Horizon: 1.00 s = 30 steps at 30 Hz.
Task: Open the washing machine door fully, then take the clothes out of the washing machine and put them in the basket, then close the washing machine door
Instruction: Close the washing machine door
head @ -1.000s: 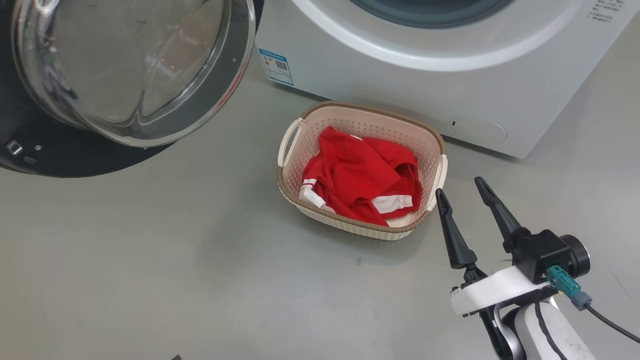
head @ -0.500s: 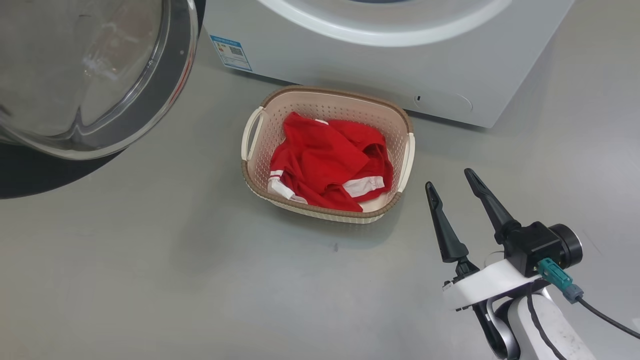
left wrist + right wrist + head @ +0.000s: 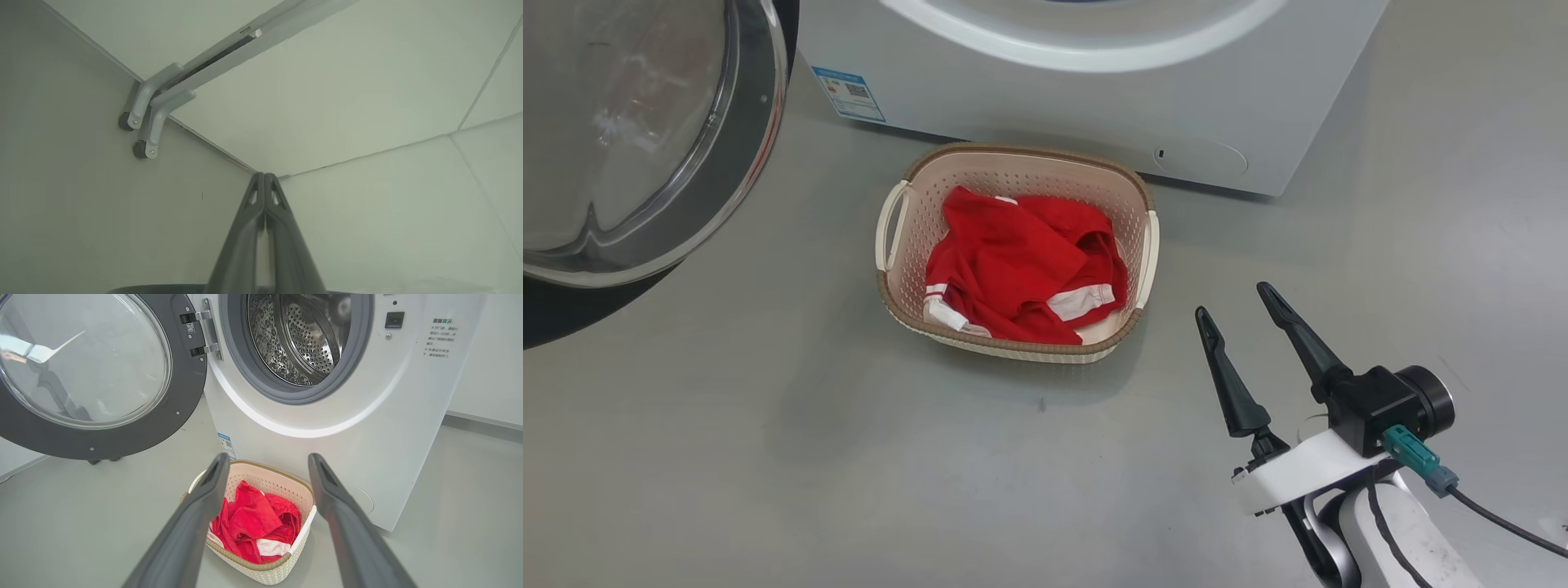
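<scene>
At lower right, near basket (image 3: 1013, 349): right gripper (image 3: 1232, 299) spread wide, empty. Left gripper (image 3: 264, 175) pinched shut, holding nothing. Clothes (image 3: 1013, 261) inside basket, drum (image 3: 302, 343) bare. Remaining, likely: washing machine door (image 3: 179, 416) standing wide open. Push outer rim far from hinge (image 3: 206, 332), sweep steadily, clear basket, press until latched.
</scene>
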Tool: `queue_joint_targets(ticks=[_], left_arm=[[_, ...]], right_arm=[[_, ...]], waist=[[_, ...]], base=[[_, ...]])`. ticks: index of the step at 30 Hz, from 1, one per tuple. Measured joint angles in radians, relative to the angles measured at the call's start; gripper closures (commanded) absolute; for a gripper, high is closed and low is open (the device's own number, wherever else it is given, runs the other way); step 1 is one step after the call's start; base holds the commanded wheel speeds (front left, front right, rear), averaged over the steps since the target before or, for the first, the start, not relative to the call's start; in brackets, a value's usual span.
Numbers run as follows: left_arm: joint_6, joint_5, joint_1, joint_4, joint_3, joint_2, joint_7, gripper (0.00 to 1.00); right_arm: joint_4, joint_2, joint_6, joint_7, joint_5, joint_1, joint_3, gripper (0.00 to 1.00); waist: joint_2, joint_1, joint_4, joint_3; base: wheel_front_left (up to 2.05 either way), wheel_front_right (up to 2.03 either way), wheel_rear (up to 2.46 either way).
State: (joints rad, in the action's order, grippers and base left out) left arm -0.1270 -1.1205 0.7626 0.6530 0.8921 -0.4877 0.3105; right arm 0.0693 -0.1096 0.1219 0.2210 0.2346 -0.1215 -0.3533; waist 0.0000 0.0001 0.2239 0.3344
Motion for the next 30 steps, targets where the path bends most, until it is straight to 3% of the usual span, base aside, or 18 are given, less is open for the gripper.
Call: queue_joint_targets(ticks=[5,14,30], left_arm=[[0.000,-0.052,0.086,0.069,0.057,-0.002,0.016,1.00],[0.000,-0.012,0.098,0.213,0.013,-0.010,0.068,1.00],[0.000,0.008,0.170,0.288,-0.038,-0.029,0.182,1.00]], right_arm=[[0.001,0.000,0.000,0.000,0.000,-0.005,-0.003,0.00],[0.001,-0.002,0.000,0.000,0.000,-0.005,-0.002,0.00],[0.001,-0.008,0.000,0.002,0.000,-0.012,-0.002,0.00]], waist=[[0.0000,-0.0001,-0.017,-0.002],[0.0000,-0.0001,-0.029,0.000],[0.0000,0.0000,-0.027,0.005]], base=[[0.00,0.00,0.00],[0.00,0.00,0.00],[0.00,0.00,0.00]])
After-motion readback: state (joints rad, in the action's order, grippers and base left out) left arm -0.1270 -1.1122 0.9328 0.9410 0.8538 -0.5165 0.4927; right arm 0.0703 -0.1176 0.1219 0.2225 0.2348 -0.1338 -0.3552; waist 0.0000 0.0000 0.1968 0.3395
